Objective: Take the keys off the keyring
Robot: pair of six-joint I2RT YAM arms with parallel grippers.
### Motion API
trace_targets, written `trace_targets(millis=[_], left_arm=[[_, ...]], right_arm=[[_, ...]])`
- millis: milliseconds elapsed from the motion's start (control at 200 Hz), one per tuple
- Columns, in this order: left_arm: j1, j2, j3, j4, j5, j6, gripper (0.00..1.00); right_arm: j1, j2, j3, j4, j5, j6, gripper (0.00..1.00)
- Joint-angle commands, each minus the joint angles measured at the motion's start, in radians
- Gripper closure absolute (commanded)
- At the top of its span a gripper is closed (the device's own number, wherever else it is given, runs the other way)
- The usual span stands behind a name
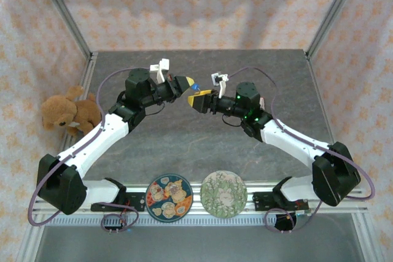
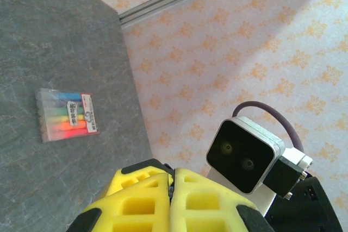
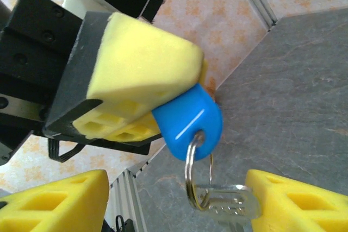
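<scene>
left hand [image 3: 163, 107]: clamped tight on the blue key cap [image 3: 187, 123]
right hand [image 3: 174, 205]: wide open, holding nothing, silver key [image 3: 228, 202] between its fingers
risk: keyring [image 3: 190, 180] dangles loose, so it could swing and the grab misses

Over the middle of the table [image 1: 202, 145] the left gripper [image 1: 184, 84] and right gripper [image 1: 198, 99] meet tip to tip. The left pinches a tag [image 3: 190, 123]. Under it hangs the ring [image 3: 191, 175], carrying a key [image 3: 228, 202] between the right's spread fingers [image 3: 293, 199]. A bear [image 1: 64, 113] sits beside the left edge, two plates [image 1: 169, 197] at the near edge.
</scene>
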Motion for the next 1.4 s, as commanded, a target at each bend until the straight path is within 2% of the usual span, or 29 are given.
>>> trace_targets(millis=[0,135,280,485,741,1006,1171,1396], left_arm=[[0.009,-0.024,-0.008,0.067,0.023,-0.025,1.0],[0.01,-0.025,-0.006,0.073,0.016,-0.027,1.0],[0.011,-0.028,-0.004,0.074,0.009,-0.027,1.0],[0.017,-0.046,-0.018,0.09,-0.008,-0.028,1.0],[0.017,-0.036,-0.024,0.175,0.015,-0.094,1.0],[0.017,-0.014,-0.049,0.317,0.046,-0.198,1.0],[0.023,-0.037,-0.065,0.286,0.021,-0.17,1.0],[0.046,-0.063,-0.092,0.309,-0.005,-0.177,1.0]], right_arm=[[0.005,0.0,0.03,0.082,-0.052,0.021,0.36],[0.005,0.001,0.022,0.115,-0.072,0.042,0.45],[0.005,-0.006,0.01,0.136,-0.073,0.058,0.48],[0.005,0.001,-0.011,0.204,-0.097,0.1,0.39],[0.012,0.035,-0.003,0.294,-0.125,0.149,0.36],[0.017,0.066,0.012,0.351,-0.082,0.169,0.33],[0.017,0.072,0.013,0.397,-0.093,0.2,0.4],[0.017,0.066,-0.011,0.436,-0.082,0.228,0.6]])
